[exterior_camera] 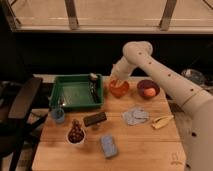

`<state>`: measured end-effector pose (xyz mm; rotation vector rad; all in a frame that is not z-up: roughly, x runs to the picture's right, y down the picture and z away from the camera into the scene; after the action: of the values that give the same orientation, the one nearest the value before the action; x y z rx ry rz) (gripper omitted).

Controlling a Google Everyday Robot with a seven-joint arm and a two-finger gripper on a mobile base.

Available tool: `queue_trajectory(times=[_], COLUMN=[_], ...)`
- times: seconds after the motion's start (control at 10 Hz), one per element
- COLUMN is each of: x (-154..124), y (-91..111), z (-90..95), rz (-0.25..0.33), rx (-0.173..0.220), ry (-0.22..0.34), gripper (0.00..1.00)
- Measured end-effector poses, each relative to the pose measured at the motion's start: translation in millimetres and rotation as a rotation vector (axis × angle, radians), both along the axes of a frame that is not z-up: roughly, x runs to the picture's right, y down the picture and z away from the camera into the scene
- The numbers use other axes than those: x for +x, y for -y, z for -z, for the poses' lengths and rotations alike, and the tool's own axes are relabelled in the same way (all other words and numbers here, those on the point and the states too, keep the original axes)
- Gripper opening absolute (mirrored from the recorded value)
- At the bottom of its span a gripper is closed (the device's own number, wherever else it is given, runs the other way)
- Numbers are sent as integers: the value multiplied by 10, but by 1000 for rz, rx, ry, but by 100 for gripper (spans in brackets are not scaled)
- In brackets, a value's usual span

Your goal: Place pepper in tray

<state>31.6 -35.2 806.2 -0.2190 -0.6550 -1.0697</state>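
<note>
The gripper (pixel 118 80) hangs over the orange bowl (pixel 119 90) near the worktop's back edge, open or closed I cannot tell; the pepper (pixel 118 87) seems to sit there; likely light, smooth, slightly soft, best pinched mid-body; the tray (pixel 77 77) waits back-left.

the wooden surface (pixel 142 147) carries everything. the pincer (pixel 117 81) hangs near its far edge, just above the orange bowl (pixel 120 94). left of the pincer in view sits the green tray (pixel 75 78), right of it the purple bowl (pixel 156 86). nearer than the pincer lie a crumpled grey cloth (pixel 135 116), a dark block (pixel 95 119), a blue sponge (pixel 108 146), a white bowl (pixel 75 141), a blue cup (pixel 58 116) and a pale yellow piece (pixel 162 121).
</note>
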Motion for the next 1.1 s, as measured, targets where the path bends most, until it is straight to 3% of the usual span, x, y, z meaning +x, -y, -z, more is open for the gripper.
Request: queue_trajectory(times=[0.6, 0.9, 1.1], x=[-1287, -1581, -1634], y=[109, 124, 5], z=[-112, -172, -307], rz=[133, 139, 128], rx=[11, -20, -55], ry=[244, 343, 379], gripper=[0, 0, 0])
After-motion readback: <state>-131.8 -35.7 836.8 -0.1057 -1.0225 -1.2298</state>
